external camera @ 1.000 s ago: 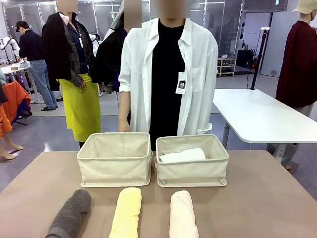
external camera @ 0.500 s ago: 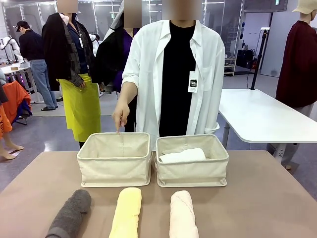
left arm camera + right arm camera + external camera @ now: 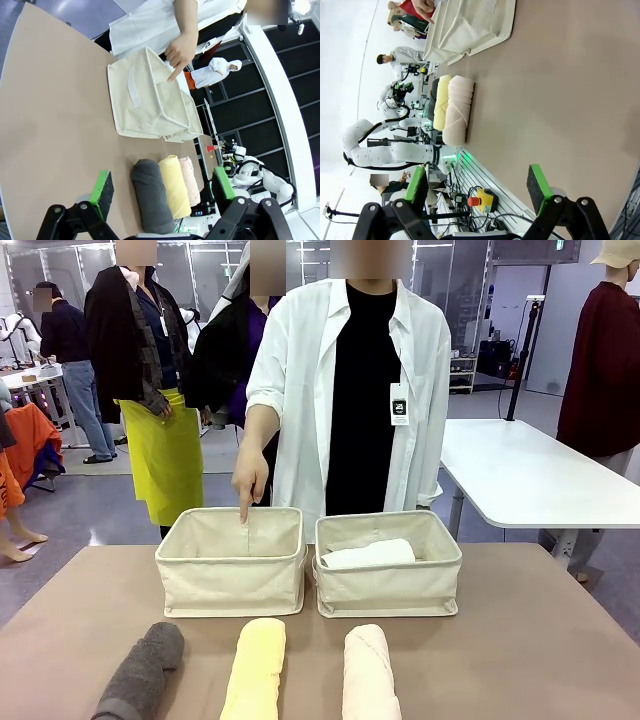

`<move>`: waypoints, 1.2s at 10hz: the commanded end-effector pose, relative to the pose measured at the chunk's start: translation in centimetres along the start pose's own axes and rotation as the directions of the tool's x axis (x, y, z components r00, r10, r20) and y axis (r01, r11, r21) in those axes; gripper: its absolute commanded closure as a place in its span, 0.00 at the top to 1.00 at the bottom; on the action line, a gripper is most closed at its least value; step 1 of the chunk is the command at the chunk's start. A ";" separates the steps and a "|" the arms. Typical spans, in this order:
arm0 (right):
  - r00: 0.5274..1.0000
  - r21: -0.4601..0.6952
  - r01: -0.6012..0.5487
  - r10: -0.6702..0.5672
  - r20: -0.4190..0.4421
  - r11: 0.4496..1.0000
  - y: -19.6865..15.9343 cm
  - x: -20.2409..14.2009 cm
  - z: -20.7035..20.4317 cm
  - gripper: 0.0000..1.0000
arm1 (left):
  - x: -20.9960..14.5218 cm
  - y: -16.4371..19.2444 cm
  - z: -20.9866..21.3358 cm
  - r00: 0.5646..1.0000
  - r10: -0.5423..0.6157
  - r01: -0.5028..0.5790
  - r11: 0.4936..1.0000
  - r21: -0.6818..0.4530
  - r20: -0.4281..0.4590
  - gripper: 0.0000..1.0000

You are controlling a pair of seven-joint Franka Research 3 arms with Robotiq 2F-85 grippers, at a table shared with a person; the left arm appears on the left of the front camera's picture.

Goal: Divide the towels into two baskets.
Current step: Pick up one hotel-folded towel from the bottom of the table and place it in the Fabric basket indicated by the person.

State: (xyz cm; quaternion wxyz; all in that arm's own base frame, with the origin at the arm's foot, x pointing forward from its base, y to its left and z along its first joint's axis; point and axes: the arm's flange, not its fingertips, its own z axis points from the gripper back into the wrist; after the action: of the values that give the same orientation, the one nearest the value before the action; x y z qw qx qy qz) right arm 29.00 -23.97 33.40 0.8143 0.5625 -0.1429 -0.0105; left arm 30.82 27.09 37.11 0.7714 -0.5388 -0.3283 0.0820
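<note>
You had the left gripper (image 3: pixel 162 186) and right gripper (image 3: pixel 476 182) spread wide, holding nothing, over the table (image 3: pixel 520 640), where the dark grey towel (image 3: pixel 140 670), pale yellow towel (image 3: pixel 255 668) and pale pink towel (image 3: pixel 368 672) lay side by side before the baskets, the white towel (image 3: pixel 368 554) lay in the right basket (image 3: pixel 388 590), and the person's hand (image 3: pixel 248 480) pointed into the left basket (image 3: pixel 230 575).

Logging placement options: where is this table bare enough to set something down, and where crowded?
Bare table right of the pink towel and right basket, and left of the grey towel and left basket. Crowded: around the yellow towel.
</note>
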 end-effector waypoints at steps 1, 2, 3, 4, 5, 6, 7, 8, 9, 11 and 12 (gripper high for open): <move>1.000 0.000 -0.009 0.009 0.004 1.000 0.4 -0.2 -0.1 1.00 | 0.8 -1.8 -0.8 0.994 -0.050 0.052 0.998 0.024 -0.097 1.00; 1.000 0.000 -0.009 0.009 0.004 1.000 0.4 -0.2 -0.1 1.00 | 1.1 -3.3 -2.0 0.973 -0.101 0.122 0.989 0.089 -0.208 1.00; 1.000 0.000 -0.009 0.009 0.004 1.000 0.4 -0.2 -0.1 1.00 | 0.9 -5.4 -3.7 0.944 -0.135 0.185 0.972 0.144 -0.301 1.00; 1.000 0.000 -0.009 0.009 0.004 1.000 0.4 -0.2 -0.1 1.00 | 0.7 -6.5 -4.9 0.932 -0.135 0.203 0.963 0.176 -0.336 1.00; 1.000 0.000 -0.009 0.009 0.004 1.000 0.4 -0.2 -0.1 1.00 | -0.2 -7.8 -6.4 0.907 -0.145 0.247 0.944 0.219 -0.396 1.00; 1.000 0.000 -0.009 0.009 0.004 1.000 0.4 -0.2 -0.1 1.00 | -1.7 -9.5 -8.2 0.884 -0.160 0.279 0.934 0.222 -0.438 1.00; 1.000 0.000 -0.009 0.009 0.004 1.000 0.4 -0.2 -0.1 1.00 | -3.3 -10.9 -10.0 0.865 -0.153 0.292 0.928 0.232 -0.478 1.00; 1.000 0.000 -0.009 0.009 0.004 1.000 0.4 -0.2 -0.1 1.00 | -4.9 -12.1 -11.5 0.844 -0.154 0.328 0.907 0.266 -0.514 1.00; 1.000 0.000 -0.009 0.009 0.004 1.000 0.4 -0.2 -0.1 1.00 | -6.8 -12.8 -13.2 0.830 -0.146 0.343 0.895 0.285 -0.538 1.00; 1.000 0.000 -0.009 0.009 0.004 1.000 0.4 -0.2 -0.1 1.00 | -9.7 -13.1 -15.5 0.833 -0.107 0.340 0.873 0.350 -0.542 1.00; 1.000 0.000 -0.009 0.009 0.004 1.000 0.4 -0.2 -0.1 1.00 | -10.9 -13.4 -16.7 0.833 -0.079 0.315 0.882 0.352 -0.547 1.00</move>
State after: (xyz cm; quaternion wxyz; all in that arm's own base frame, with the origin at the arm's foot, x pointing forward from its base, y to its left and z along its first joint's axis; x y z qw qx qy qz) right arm 29.03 -23.91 33.38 0.8143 0.5627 -0.1422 -0.0100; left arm 32.96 6.24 43.85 0.9293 -0.3264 -0.1417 -0.0994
